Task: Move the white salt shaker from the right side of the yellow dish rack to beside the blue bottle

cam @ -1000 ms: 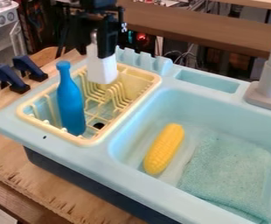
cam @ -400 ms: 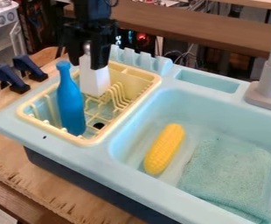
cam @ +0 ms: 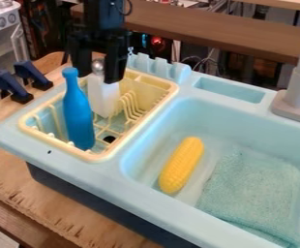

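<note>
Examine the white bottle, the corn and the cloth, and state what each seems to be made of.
White bottle: probably smooth plastic, judging by its even, opaque sides; its silvery top may be metal or painted plastic.
Corn: likely moulded plastic with a slight sheen, given its uniform yellow kernels.
Cloth: matt fabric, perhaps terry, from its nubbly surface and soft edges.

White bottle [cam: 105, 99] lower in rack [cam: 172, 88]

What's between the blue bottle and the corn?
Part of the yellow rack, then a pale blue divider and a bare strip of basin, as the camera view shows.
</note>
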`<action>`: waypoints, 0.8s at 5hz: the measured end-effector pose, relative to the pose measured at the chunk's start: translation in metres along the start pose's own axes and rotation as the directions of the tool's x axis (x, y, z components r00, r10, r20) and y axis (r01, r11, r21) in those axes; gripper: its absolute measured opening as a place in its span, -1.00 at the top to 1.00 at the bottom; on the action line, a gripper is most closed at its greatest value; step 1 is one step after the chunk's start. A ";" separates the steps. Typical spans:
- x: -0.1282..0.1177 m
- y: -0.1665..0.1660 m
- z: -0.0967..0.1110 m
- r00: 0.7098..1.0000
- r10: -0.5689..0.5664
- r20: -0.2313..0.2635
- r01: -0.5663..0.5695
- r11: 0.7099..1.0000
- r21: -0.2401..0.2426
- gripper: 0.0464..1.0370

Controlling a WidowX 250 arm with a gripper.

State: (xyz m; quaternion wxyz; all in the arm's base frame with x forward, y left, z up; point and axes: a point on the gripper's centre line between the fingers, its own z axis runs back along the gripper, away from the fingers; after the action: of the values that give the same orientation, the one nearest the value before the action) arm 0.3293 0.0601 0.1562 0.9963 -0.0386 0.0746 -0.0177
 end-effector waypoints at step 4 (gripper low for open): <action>-0.012 -0.036 0.113 0.977 -0.159 0.141 0.126 0.967 0.221 -0.93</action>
State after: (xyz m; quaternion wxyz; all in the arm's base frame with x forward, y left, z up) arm 0.3337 0.0329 0.2723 0.9937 0.0606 -0.0098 -0.0942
